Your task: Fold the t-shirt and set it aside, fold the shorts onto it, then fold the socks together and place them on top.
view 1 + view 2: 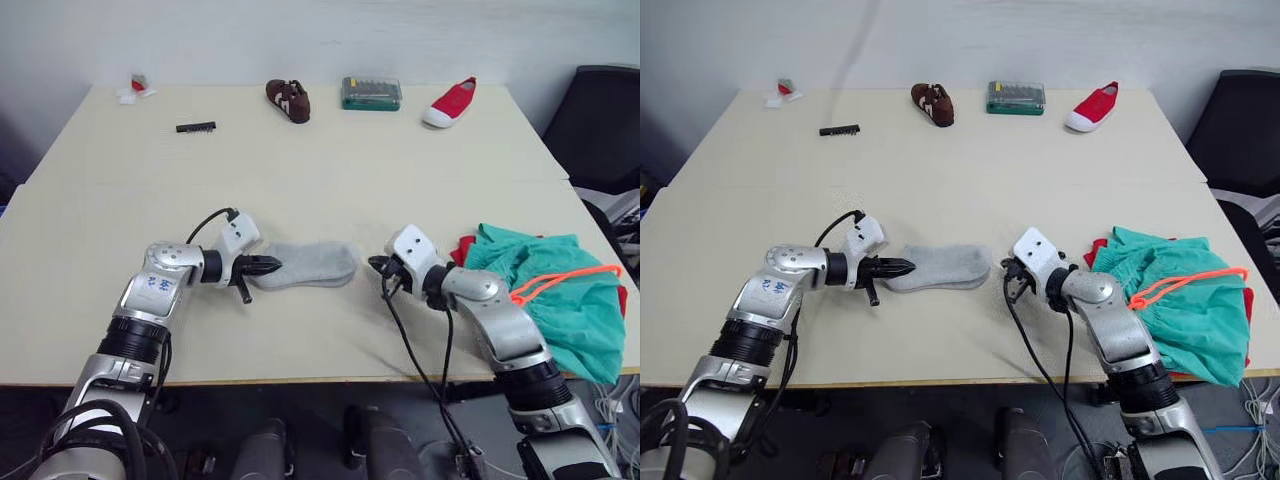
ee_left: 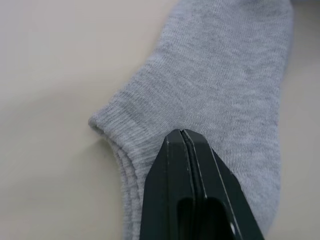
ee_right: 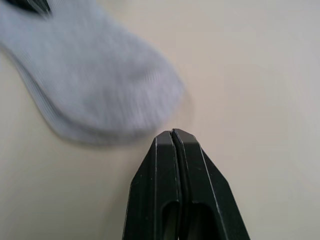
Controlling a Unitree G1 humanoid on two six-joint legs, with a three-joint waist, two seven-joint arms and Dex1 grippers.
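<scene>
Your left end effector (image 1: 272, 266) sits low on the bench (image 1: 330, 160), its 2 black fingers pressed together with the tips over the cuff end of the socks (image 1: 310, 264); from the left wrist view the closed tips lie on top of the ribbed cuff, and you cannot tell whether any knit is caught between them; the socks are stacked flat, 1 on the other, light grey, lying lengthwise between your 2 arms near the front of the bench; your right end effector (image 1: 1008, 268) points toward the toe end, fingers pressed together too, holding nothing, tips just short of the sock with bare bench under them in the right wrist view; off to your right, near the front right corner of the bench, the shorts (image 1: 560, 290) lie in a loose teal-green heap with the orange drawstring (image 1: 565, 278) looped across the top; the t-shirt (image 1: 462, 248) shows as red edges poking out from beneath the shorts, on the side nearer your right arm and at the far right rim; along the far edge you have a brown shoe (image 1: 288, 100), a green box (image 1: 371, 93), a small red shoe (image 1: 450, 103), a black strip (image 1: 195, 127) and a small red-and-white item (image 1: 136, 88) in the far left corner.
</scene>
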